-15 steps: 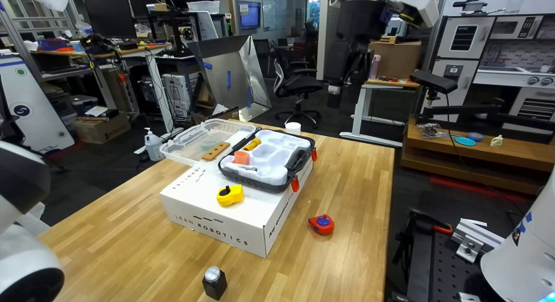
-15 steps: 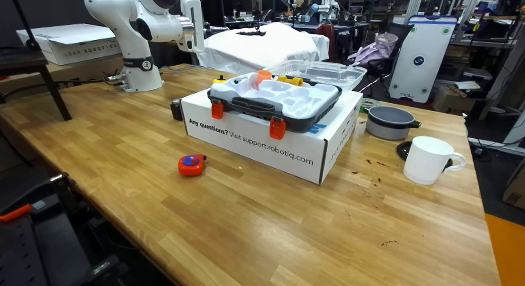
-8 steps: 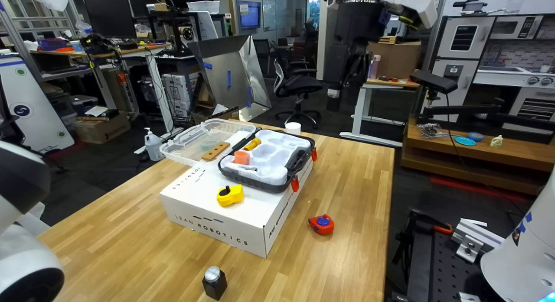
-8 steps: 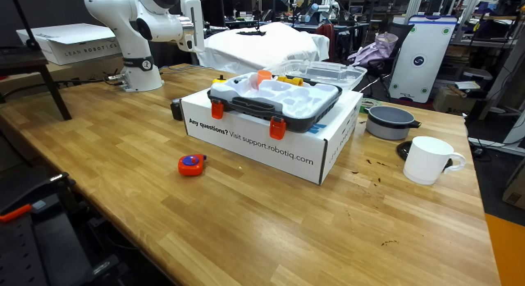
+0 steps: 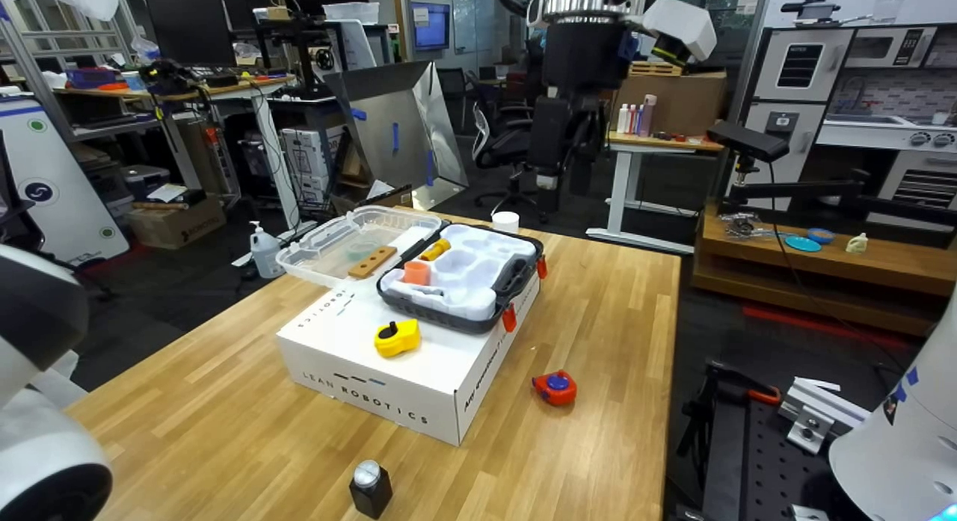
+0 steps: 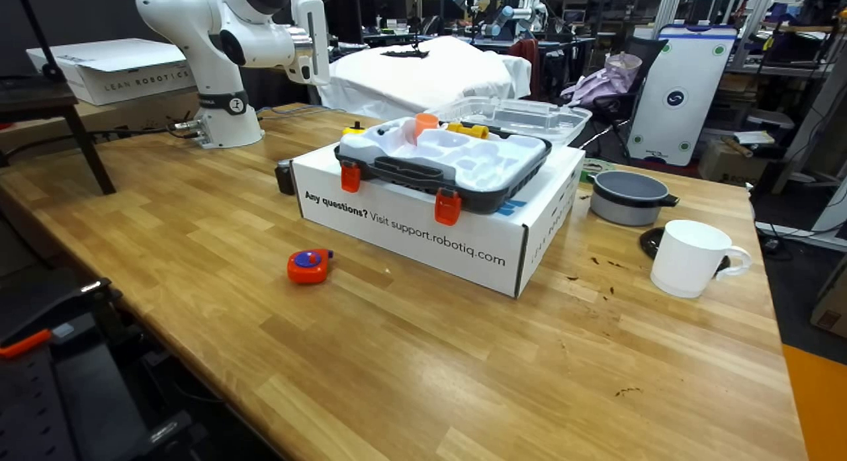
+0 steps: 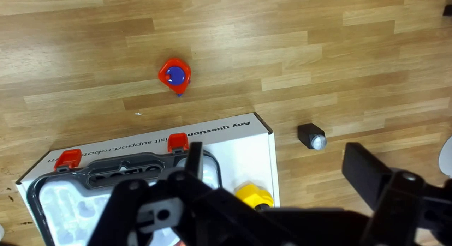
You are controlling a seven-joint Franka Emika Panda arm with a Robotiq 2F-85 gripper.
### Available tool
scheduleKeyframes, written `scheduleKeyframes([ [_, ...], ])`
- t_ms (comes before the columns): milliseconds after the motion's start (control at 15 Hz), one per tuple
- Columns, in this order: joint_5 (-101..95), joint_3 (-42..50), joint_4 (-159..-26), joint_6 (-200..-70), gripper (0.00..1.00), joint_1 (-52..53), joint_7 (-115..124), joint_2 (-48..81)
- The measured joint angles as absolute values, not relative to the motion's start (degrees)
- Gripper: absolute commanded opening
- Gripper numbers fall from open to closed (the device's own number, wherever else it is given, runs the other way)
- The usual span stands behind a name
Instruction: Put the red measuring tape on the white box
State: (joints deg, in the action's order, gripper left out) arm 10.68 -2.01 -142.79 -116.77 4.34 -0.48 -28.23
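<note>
Grey, the pot (image 6: 627, 203) comes to you only in an exterior view, while the wrist view best shows you your gripper (image 7: 275, 161) released, its jaws spread wide. The red measuring tape (image 7: 175, 76) is chunky, blue-violet in the middle of its face; it lies on the table (image 7: 247, 55) near the white box (image 7: 247, 161), apart from it. That table is pale, striped wood; an exterior view gives you a black office chair (image 5: 502, 153) and white kitchen unit (image 5: 804, 65) beyond
</note>
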Motion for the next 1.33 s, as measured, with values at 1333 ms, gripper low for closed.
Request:
scheduleKeyframes([
  [1333,10.77,-1.85,-144.73,-119.97,1.0,4.24,-0.5,-17.51],
])
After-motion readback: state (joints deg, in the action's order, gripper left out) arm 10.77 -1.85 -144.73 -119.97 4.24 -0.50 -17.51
